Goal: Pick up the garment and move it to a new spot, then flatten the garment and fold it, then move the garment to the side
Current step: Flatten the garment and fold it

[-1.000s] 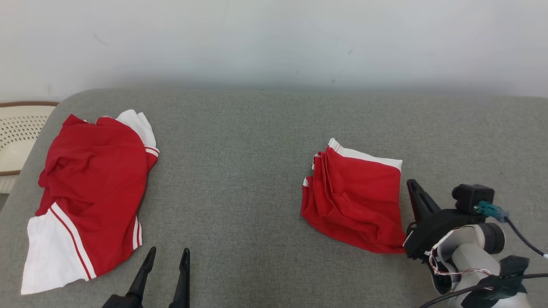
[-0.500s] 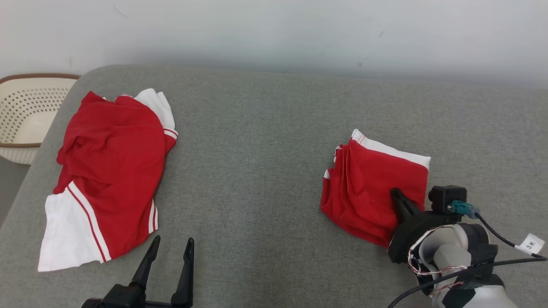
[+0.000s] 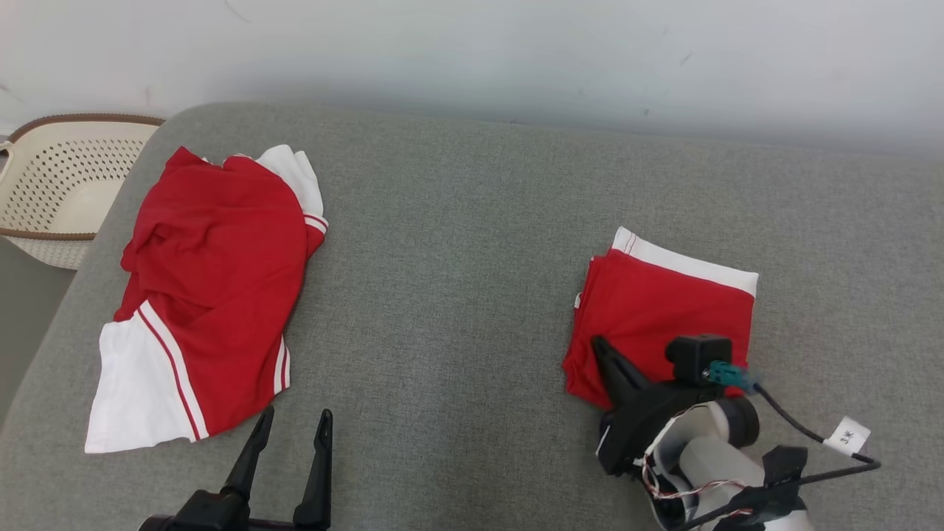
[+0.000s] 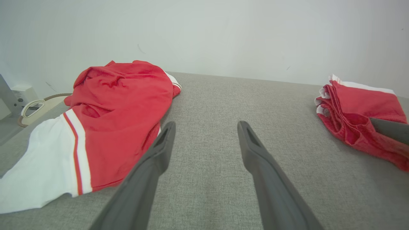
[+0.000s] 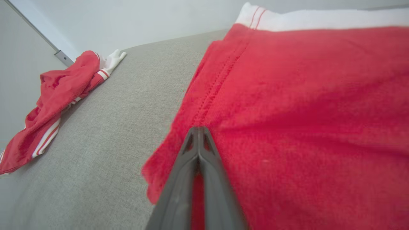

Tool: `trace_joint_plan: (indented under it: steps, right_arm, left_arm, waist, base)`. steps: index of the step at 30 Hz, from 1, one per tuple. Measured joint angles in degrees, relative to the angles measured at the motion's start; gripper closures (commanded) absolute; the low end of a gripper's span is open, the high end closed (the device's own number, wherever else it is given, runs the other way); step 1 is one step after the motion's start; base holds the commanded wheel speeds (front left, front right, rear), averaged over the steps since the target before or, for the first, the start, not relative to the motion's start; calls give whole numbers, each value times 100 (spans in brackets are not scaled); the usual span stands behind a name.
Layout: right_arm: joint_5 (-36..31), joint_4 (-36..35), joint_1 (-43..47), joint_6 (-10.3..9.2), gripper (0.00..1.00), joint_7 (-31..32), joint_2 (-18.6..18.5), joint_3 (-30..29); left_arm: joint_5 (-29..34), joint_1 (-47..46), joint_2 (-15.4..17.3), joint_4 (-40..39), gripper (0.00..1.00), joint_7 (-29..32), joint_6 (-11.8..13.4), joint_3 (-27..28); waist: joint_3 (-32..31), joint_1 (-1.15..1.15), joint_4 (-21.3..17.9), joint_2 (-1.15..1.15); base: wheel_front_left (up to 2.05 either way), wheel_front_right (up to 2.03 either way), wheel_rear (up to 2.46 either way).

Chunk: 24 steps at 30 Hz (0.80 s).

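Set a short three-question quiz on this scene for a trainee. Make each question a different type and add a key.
1. True or false: the right tool is shut, with its tip over the folded garment.
2. Multiple choice: what stands beyond the left end of the grey cushion? A) a perforated cream basket B) a cardboard box C) a stool
3. Short answer: which tool stands open over bare cushion beside the unfolded garment?
Key: 1 true; 2 A; 3 the left tool.
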Motion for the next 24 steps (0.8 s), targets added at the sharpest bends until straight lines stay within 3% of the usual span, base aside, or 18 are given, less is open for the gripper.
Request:
trace_joint_plan:
  steps: [12,19,20,21,24]
  right_arm:
    - [371,-733,370,0,100,0,23,498]
    - [162,-1410,518,0,100,1,-259,-216]
    - [86,-1522,575,0,21,1,-309,-378]
    - [20,-1586,619,0,0,0,-356,-522]
    - [-201,-1693,753,0,0,0,-503,-937]
  left_arm:
    - [-40,9,1,-7,0,0,26,19]
    - [-38,75,1,-21,0,0,52,104]
    - [-38,102,1,-25,0,0,65,115]
    - [-38,119,1,-35,0,0,69,122]
    - [-40,132,0,-52,0,0,74,125]
  waist:
    - [-54,0,-18,0]
    - [-148,0,-101,0]
    - [-162,0,-123,0]
    - [-175,0,-145,0]
    - [-215,0,-217,0]
  base:
    - [0,0,0]
    - [0,0,0]
    - [0,0,0]
    - [0,0,0]
    - [0,0,0]
